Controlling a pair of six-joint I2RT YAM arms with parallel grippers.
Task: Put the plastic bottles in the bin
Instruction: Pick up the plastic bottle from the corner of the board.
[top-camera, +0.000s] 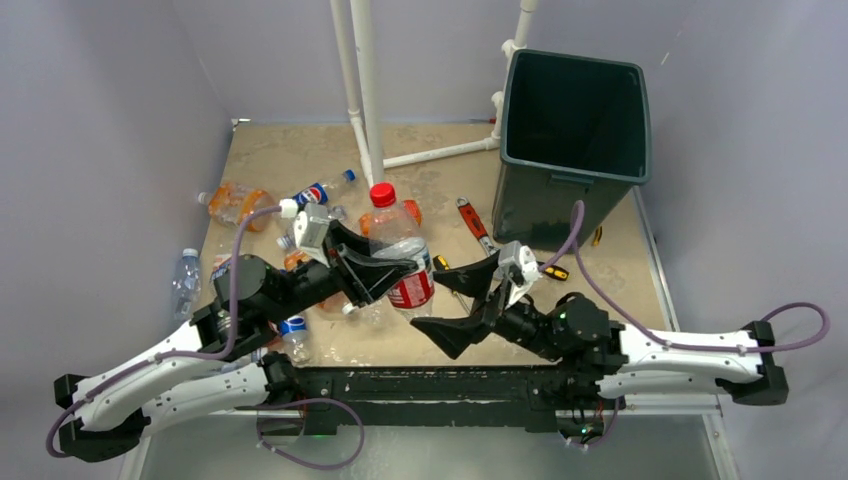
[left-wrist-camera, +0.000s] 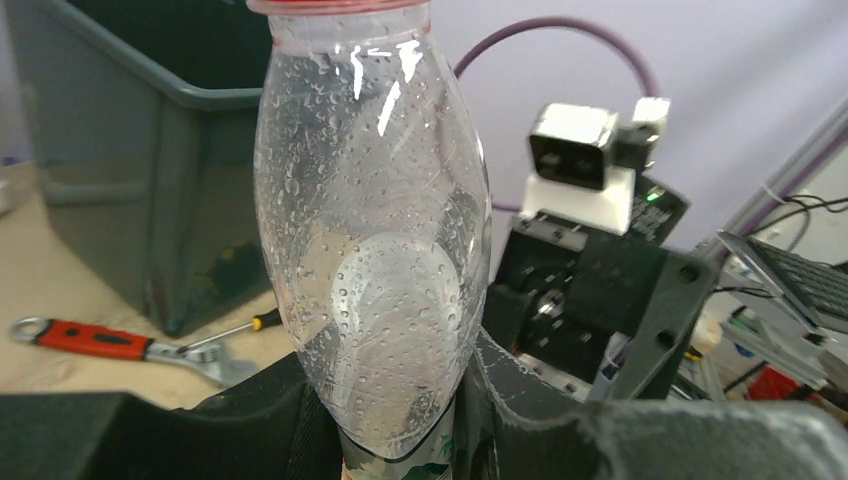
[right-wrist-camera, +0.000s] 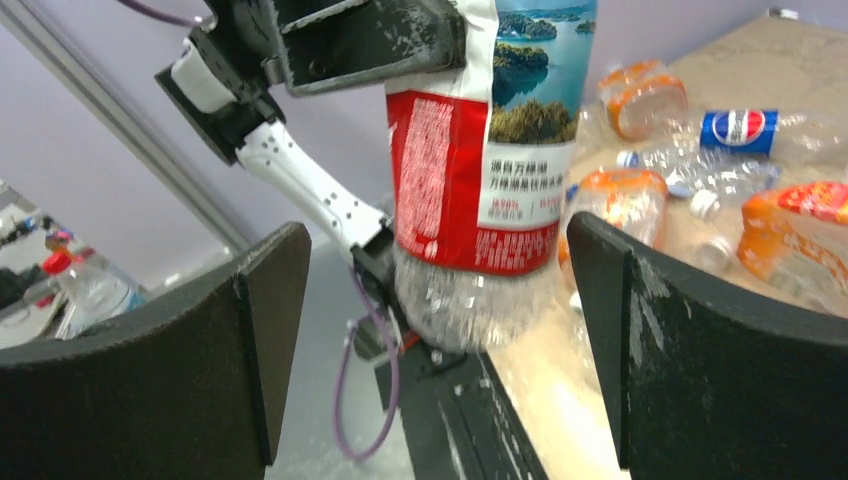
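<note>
A clear plastic bottle (top-camera: 398, 245) with a red cap and a red label stands upright above the table, held in my left gripper (top-camera: 385, 277). The jaws are shut on its lower body, around the upper part of the label. In the left wrist view the bottle (left-wrist-camera: 375, 250) fills the middle, rising out of the left gripper (left-wrist-camera: 400, 425). My right gripper (top-camera: 458, 305) is open just right of it. In the right wrist view the bottle (right-wrist-camera: 470, 180) hangs beyond the right gripper (right-wrist-camera: 437, 250) without touching it. More bottles (top-camera: 235, 203) lie at the table's left. The dark green bin (top-camera: 535, 205) stands at the back right.
A red-handled wrench (top-camera: 472, 222) and yellow-and-black screwdrivers (top-camera: 550, 271) lie between the arms and the bin. White pipes (top-camera: 365, 90) rise at the back centre. A Pepsi bottle (right-wrist-camera: 745, 128) and orange-tinted bottles (right-wrist-camera: 640, 95) are scattered on the tabletop.
</note>
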